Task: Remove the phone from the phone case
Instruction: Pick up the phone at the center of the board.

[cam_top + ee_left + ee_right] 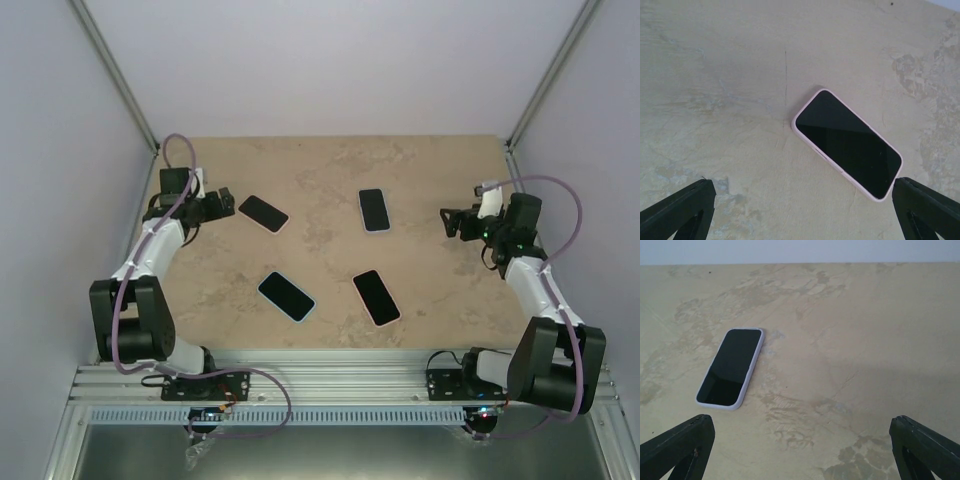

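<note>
Several phones in pale cases lie screen up on the table. A pink-cased phone (263, 213) lies at the back left, just right of my left gripper (226, 202); it fills the middle of the left wrist view (847, 143). A white-cased phone (374, 210) lies at the back middle, left of my right gripper (448, 221); it shows in the right wrist view (732, 367). A blue-cased phone (286, 296) and a white-cased phone (376, 297) lie nearer the front. Both grippers are open and empty, with fingertips (680, 212) wide apart.
The beige marbled table (330, 170) is walled by white panels at the back and sides. An aluminium rail (330, 385) carries both arm bases along the near edge. Cables loop off both arms.
</note>
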